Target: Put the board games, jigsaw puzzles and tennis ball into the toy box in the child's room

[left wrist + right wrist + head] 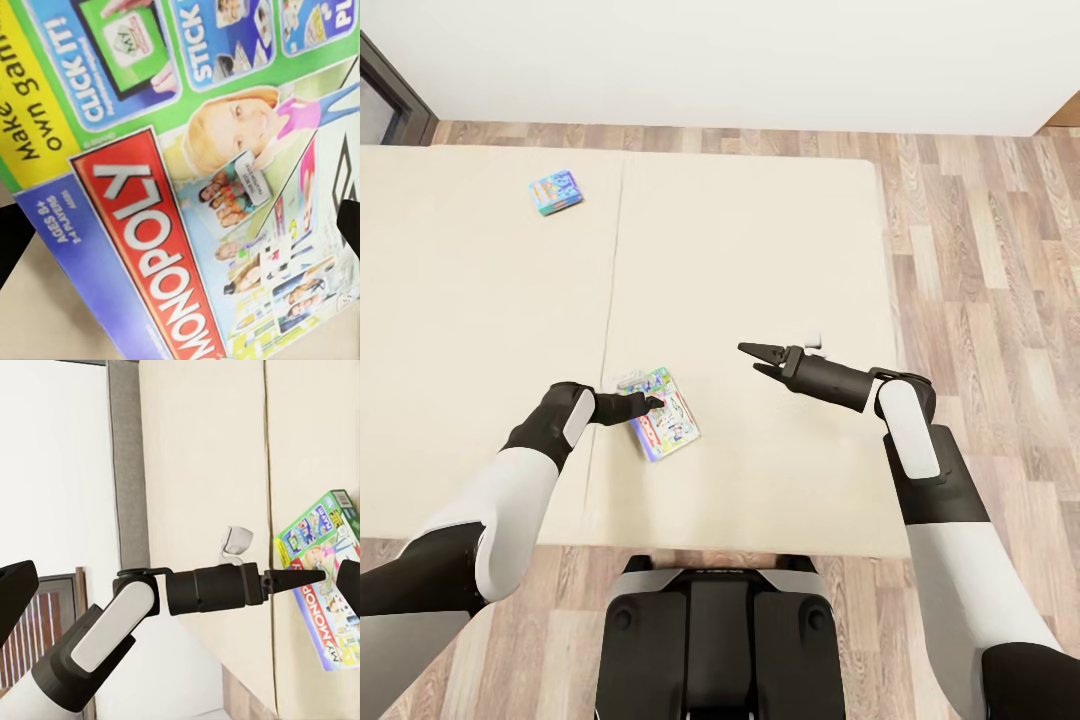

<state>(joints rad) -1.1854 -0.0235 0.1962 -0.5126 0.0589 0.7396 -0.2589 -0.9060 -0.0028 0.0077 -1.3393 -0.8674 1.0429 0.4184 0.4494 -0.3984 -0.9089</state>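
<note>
As the head view looks down, the robot's dark base [718,640] stands on the wood-plank floor [980,250] at the near edge of the bed [780,480]. Just beyond that edge, the left tool [650,404] reaches over the Monopoly board game [665,415], a flat box with a green border and a busy white cover that lies flat on the beige mattress beside the seam between its two parts. In the left wrist view the cover [195,180] is very close, with the red MONOPOLY banner across it and dark fingertips [13,240] at both sides; the tool looks open around the box, but I cannot tell if the tips touch it. The right tool [758,358] hovers over the mattress to the right of this box, well apart from it, with its two fingers spread and nothing between them. The right wrist view shows the left tool [319,576] pointing at the edge of the same box [322,585]. Farther away, near the far side of the bed on the left part, lies the small blue board game [555,191], alone and flat. Behind the bed are a strip of floor and a white wall [760,60].
</note>
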